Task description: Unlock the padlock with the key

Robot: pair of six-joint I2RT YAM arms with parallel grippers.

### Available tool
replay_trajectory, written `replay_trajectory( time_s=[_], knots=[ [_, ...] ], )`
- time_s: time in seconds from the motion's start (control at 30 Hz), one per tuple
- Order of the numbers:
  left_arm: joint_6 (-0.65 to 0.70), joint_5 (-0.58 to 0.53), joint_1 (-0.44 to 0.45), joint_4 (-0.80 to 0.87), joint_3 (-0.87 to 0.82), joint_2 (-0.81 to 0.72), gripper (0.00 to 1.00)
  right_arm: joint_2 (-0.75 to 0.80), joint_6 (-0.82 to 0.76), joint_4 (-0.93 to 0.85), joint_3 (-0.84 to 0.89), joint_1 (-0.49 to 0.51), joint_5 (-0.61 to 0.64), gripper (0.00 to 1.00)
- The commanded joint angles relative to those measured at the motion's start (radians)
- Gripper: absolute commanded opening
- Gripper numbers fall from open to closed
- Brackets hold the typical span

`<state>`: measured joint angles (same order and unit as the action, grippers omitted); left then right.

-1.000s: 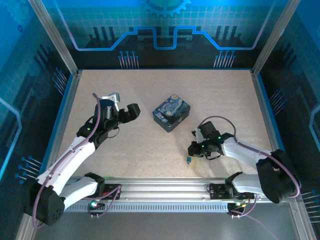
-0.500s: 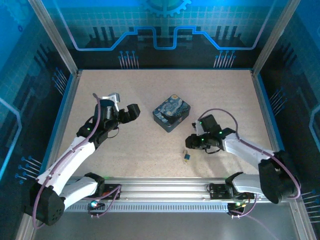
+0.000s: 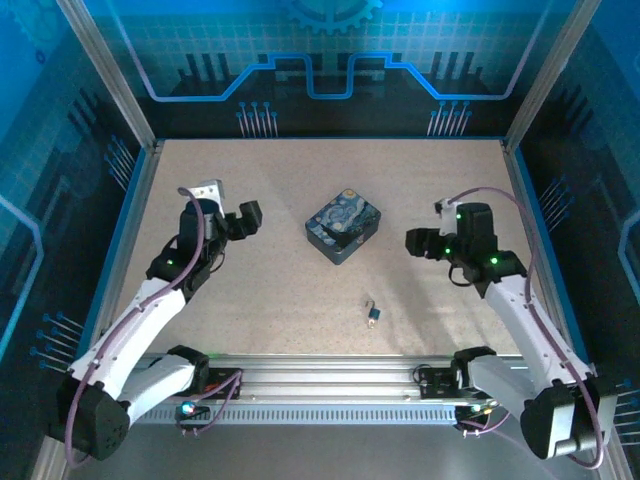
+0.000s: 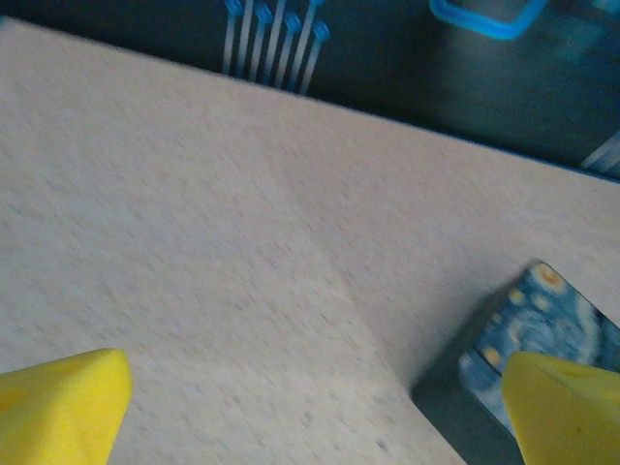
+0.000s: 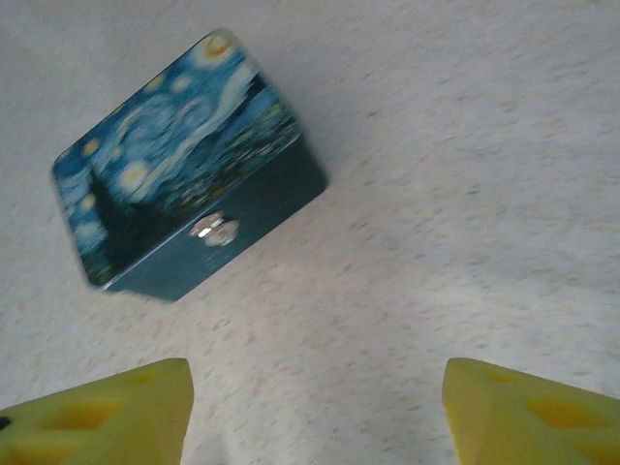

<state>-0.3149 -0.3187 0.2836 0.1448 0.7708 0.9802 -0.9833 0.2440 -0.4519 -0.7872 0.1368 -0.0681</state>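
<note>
Padlock: a tiny dark speck with a bluish glint, the padlock lay on the table in the top view, near the front edge, between the two arms and touched by neither; too small to show whether its shackle was shut or sprung.
Key: could not be told apart from the padlock at that size; whether the key sat in the lock or lay beside it was unclear.
Left gripper: the left gripper hung left of the tin, released, its yellow fingers spread wide with only bare tabletop between them; both tips were cut off by the bottom edge of the wrist view.
Right gripper: the right gripper hung right of the tin, well apart from the padlock, spread wide and holding nothing; its fingertips were cropped at the bottom edge.
Tin: the blue painted tin sat mid-table, lid down, a small silvery clasp on its front wall; in the left wrist view only one blurred corner showed, partly behind a fingertip.
</note>
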Motion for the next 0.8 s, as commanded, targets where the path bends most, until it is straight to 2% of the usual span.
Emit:
replay_trajectory(
  time_s=[0.0,0.03,0.2,0.43,0.7,0.77],
  knots=[
    [0.187,-0.163,-0.019,-0.198,-0.092,-0.014,0.99,0.011,-0.075,0.057,0.019,-0.072,0.077,0.92],
    [0.214,-0.178,-0.025,-0.251,-0.122,-0.013,0.99,0.011,-0.077,0.080,0.033,-0.092,0.085,1.00],
    [0.285,-0.186,-0.088,-0.499,-0.274,0.026,0.99,0.002,-0.082,0.300,0.177,-0.173,0.138,1.00],
    [0.271,-0.067,-0.149,-0.495,-0.310,0.143,0.99,-0.057,-0.180,0.749,0.419,-0.195,0.173,1.00],
    [0.281,0.076,-0.228,-0.702,-0.357,0.323,0.99,-0.246,-0.177,1.089,0.454,-0.196,0.125,1.00],
    [0.288,0.107,-0.236,-0.753,-0.360,0.360,0.99,-0.272,-0.173,1.081,0.433,-0.195,0.129,1.00]
  ],
)
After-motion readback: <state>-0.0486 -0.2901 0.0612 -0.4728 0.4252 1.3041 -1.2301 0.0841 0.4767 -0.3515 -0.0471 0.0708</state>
